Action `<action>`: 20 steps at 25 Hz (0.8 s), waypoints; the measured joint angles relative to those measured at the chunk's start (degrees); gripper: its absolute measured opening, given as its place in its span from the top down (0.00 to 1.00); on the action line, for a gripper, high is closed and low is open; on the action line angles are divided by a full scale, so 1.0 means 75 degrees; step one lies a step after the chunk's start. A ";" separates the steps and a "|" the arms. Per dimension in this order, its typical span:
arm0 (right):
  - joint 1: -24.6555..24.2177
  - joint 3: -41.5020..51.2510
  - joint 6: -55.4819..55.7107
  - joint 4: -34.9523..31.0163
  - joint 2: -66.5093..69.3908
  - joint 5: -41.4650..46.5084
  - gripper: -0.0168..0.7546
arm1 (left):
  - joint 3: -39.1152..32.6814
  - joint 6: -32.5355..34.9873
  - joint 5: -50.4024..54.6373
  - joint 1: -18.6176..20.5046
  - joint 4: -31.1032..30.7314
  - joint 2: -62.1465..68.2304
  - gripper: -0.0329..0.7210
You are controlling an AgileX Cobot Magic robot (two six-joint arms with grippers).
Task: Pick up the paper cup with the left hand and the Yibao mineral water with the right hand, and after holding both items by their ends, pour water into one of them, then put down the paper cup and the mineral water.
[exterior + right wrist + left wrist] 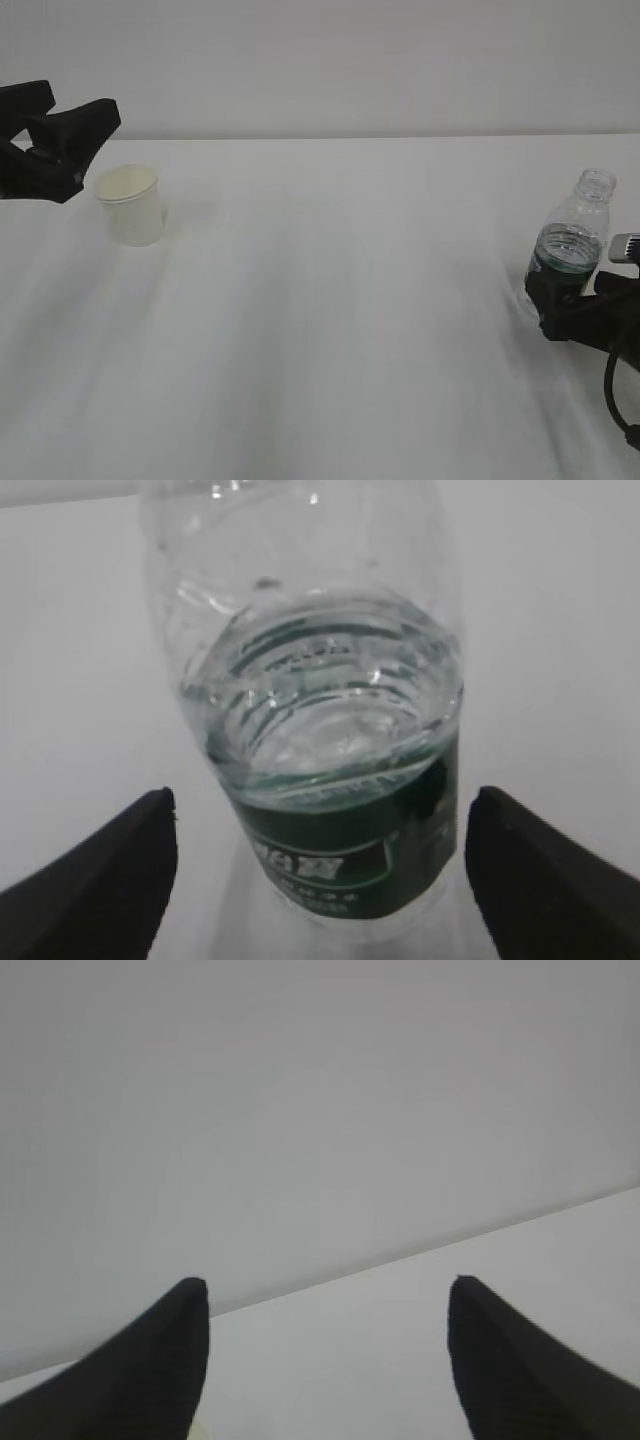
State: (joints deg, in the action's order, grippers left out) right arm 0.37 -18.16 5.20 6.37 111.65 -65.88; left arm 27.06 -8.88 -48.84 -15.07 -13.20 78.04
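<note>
The cup [130, 204] is seen upright on the desk [340, 320] at far left of the ext. view, w/ the left hand [70, 140] just beside its rim, up and to the left; no contact can be made out. In the left wrist view the left fingers [150, 1380] are spread wide w/ nothing between them, only desk and wall ahead; a pale sliver at the bottom edge may be the cup rim, not certain. The bottle [570, 245] stands at far right, capless, roughly half full, leaning slightly. The right hand [575, 305] is set low around its base; in the right wrist view the right fingers [100, 880] are wide apart on either side of the green label, gaps visible both sides, so nothing is gripped. Judged state: both items set down and let go, or not yet taken; which one cannot be told from here. Risks: the bottle is open-necked and partly filled w/ water, so a sideways brush from a finger during any arm move could tip it and spill onto the desk. The bottle sits near the desk's right edge as framed, so a push outward could be worse. The cup is light and probably easily knocked if the left hand swings low past the rim; whether it holds water cannot be told.
</note>
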 joint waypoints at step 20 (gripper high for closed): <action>0.0000 -0.0725 0.0000 -0.0076 0.0340 0.0000 0.08 | 0.0000 0.0000 -0.0010 0.0000 0.0000 0.0000 0.25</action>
State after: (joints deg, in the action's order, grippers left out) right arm 0.37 -23.59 5.20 5.80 114.20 -65.88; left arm 27.06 -8.88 -48.92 -15.07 -13.20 78.04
